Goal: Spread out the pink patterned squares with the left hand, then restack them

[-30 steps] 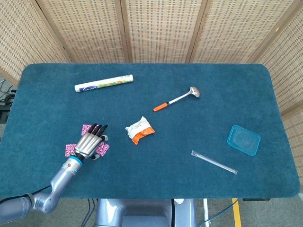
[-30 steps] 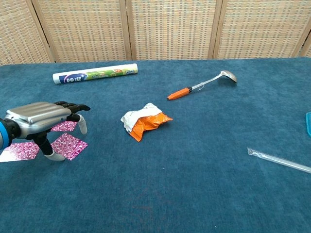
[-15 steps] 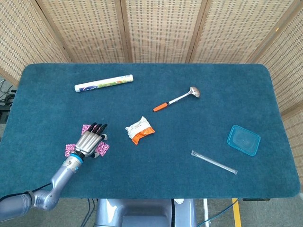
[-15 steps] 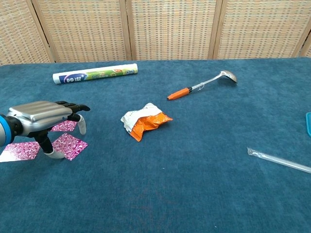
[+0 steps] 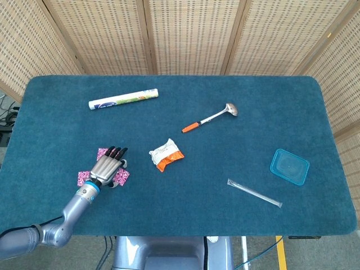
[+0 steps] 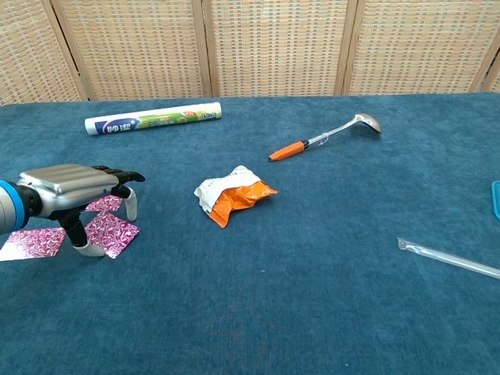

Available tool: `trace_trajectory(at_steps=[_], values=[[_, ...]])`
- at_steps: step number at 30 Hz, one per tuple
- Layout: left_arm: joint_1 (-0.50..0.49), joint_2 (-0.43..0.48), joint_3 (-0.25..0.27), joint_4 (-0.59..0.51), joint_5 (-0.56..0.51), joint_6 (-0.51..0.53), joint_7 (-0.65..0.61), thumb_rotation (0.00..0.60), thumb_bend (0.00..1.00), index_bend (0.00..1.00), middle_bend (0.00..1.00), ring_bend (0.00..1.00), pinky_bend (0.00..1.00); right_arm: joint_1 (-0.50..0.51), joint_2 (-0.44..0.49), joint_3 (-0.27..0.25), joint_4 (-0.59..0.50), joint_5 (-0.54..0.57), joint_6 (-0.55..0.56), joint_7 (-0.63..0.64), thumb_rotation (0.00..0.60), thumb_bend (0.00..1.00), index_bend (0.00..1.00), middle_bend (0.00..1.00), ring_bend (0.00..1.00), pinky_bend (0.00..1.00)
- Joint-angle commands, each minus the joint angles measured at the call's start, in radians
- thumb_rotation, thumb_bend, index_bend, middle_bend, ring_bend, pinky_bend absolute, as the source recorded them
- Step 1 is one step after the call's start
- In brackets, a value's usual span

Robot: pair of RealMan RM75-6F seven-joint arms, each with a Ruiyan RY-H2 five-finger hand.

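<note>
Under the left hand (image 6: pixel 74 187) lay the pink patterned squares (image 6: pixel 109 233), already fanned apart on the blue table (image 5: pixel 225 225): one piece showed past the fingertips, one beside the thumb on the side toward the table's middle, and one off by the wrist on the outer side. The hand stood palm-down above them, fingers spread and arched, thumb tip (image 6: pixel 87 250) planted at the edge of the nearest square; it gripped nothing that either view showed (whether the other fingertips actually touched paper could not be told from the chest view). That posture read as a spreading or raking pose, pressing flat things along the cloth instead of pinching them, which suited thin sheets on a napped surface. I judged the spreading part largely done and the restacking not yet started, since the three pieces sat separate, overlapping little or not at all. Restacking would likely call for sliding each piece back under the palm, and the risk was a sheet snagging or curling on the pile. Well beyond the fingers, toward the far edge, lay a rolled tube (image 5: pixel 123 99). Off to the thumb side sat a crumpled orange-and-white wrapper (image 5: pixel 166 155), then further a ladle (image 5: pixel 211 117), a clear straw (image 5: pixel 253 192) and a teal lid (image 5: pixel 289 166), all well apart from the hand. The right hand did not appear in either view.
</note>
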Motion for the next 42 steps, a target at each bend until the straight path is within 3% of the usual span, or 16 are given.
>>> trace_trajectory(at_steps=[1,27,42], values=[[-0.005,0.002,0.002,-0.002,-0.008,-0.001,0.005,0.6,0.22,0.35,0.0,0.0,0.0,-0.001,-0.001,0.0,0.002,0.001,0.001,0.001,0.6,0.01,0.3,0.26,0.0,0.0],[-0.027,0.004,0.03,-0.01,-0.043,0.018,0.023,0.6,0.21,0.35,0.0,0.0,0.0,-0.002,-0.004,0.003,0.006,0.003,-0.002,0.005,0.6,0.01,0.3,0.26,0.0,0.0],[-0.032,-0.004,0.038,-0.005,-0.056,0.031,0.028,0.6,0.22,0.41,0.0,0.0,0.0,-0.007,-0.004,0.004,0.007,0.006,0.002,0.009,0.6,0.01,0.3,0.26,0.0,0.0]])
